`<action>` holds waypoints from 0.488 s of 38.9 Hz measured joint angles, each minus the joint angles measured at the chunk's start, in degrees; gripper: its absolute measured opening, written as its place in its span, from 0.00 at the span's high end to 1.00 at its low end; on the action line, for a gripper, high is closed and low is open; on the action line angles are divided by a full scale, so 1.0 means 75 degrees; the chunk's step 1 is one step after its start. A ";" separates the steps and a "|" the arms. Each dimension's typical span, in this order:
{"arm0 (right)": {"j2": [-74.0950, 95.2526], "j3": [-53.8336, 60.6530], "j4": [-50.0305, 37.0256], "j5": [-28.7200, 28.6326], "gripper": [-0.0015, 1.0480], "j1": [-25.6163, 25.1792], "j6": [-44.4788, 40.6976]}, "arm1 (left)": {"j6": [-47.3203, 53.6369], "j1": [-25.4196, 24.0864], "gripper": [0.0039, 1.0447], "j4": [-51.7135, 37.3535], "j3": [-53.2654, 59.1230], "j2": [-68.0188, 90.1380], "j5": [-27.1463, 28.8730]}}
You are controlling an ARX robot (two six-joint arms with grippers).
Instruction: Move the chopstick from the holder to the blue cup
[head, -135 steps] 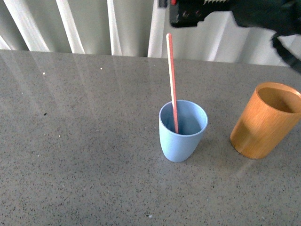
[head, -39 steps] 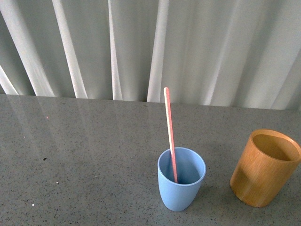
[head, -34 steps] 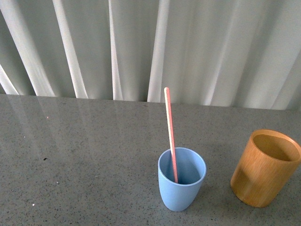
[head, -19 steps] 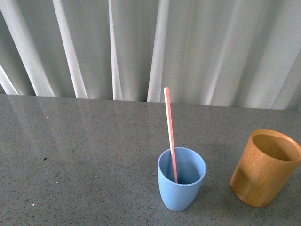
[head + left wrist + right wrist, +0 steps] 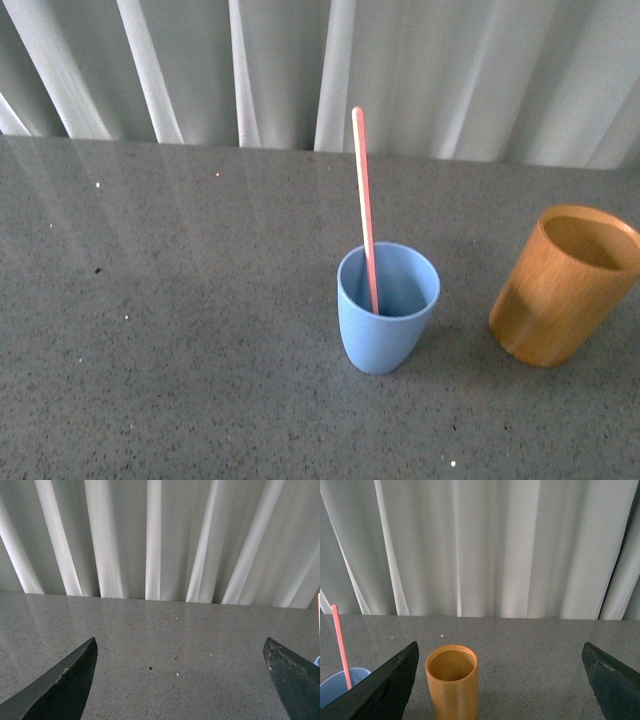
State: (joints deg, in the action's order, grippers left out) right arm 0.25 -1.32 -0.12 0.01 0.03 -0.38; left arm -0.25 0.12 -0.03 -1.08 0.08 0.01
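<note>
A single pink-red chopstick stands tilted in the light blue cup near the middle of the grey table. The orange-brown holder stands to its right and looks empty. Neither arm shows in the front view. In the right wrist view the holder stands between the spread fingers, near the left one, with the chopstick and blue cup beyond that finger. My right gripper is open, holding nothing. My left gripper is open over bare table, the chopstick a sliver at the frame edge.
The speckled grey table runs back to a white pleated curtain. A small dark speck lies on the table at the left. The curtain closes off the far side in both wrist views.
The front view has tilted down, so cup, chopstick and holder sit higher in the picture. The dark gripper above the chopstick 3.5 s ago has left the front view. The objects have not moved.
</note>
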 joint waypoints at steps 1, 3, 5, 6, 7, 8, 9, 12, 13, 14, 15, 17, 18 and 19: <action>0.0000 0.0000 0.0000 0.0000 0.10 0.0000 0.0000 | 0.0000 0.0000 0.06 0.0000 0.0003 0.0000 0.0000; 0.0000 0.0000 0.0000 0.0000 0.10 0.0000 0.0003 | 0.0003 0.0000 0.06 0.0000 0.0000 0.0000 0.0000; 0.0000 0.0000 0.0000 0.0000 0.10 0.0000 0.0003 | 0.0000 0.0000 0.06 0.0000 0.0000 0.0000 0.0000; 0.0000 0.0000 0.0000 0.0000 0.10 0.0003 0.0003 | 0.0003 0.0000 0.06 0.0000 0.0000 0.0000 0.0000; 0.0000 0.0000 0.0000 0.0000 0.10 0.0003 0.0003 | 0.0000 0.0000 0.06 0.0000 0.0000 0.0000 0.0000; 0.0000 0.0000 0.0000 0.0000 0.10 0.0003 0.0003 | 0.0003 0.0000 0.06 0.0000 0.0000 0.0000 0.0000; 0.0000 0.0000 0.0000 0.0000 0.10 0.0003 0.0003 | 0.0000 0.0000 0.06 0.0000 0.0000 0.0000 0.0000; 0.0000 0.0000 0.0000 0.0000 0.10 0.0003 0.0003 | 0.0000 0.0000 0.06 0.0000 0.0000 0.0000 0.0000; 0.0000 0.0000 0.0000 0.0000 0.10 0.0003 0.0003 | 0.0003 0.0000 0.06 0.0000 0.0000 0.0000 0.0000; 0.0000 0.0000 0.0000 0.0000 0.10 0.0003 0.0003 | 0.0003 0.0000 0.06 0.0000 0.0000 0.0000 0.0000; 0.0000 0.0000 0.0000 0.0000 0.10 0.0003 0.0003 | 0.0000 0.0000 0.06 0.0000 0.0000 0.0000 0.0000; 0.0000 0.0000 0.0000 0.0000 0.10 0.0000 0.0003 | 0.0000 0.0000 0.06 0.0000 0.0000 0.0000 0.0000; 0.0000 0.0000 0.0000 0.0000 0.10 0.0003 0.0003 | 0.0003 0.0000 0.06 0.0000 0.0000 0.0000 0.0000; 0.0000 0.0000 0.0000 0.0000 0.10 0.0003 0.0003 | 0.0000 0.0000 0.06 0.0000 0.0000 0.0000 0.0000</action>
State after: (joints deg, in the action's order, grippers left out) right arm 0.25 -1.32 -0.12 0.01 0.05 -0.36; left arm -0.25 0.12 -0.03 -1.08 0.08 0.01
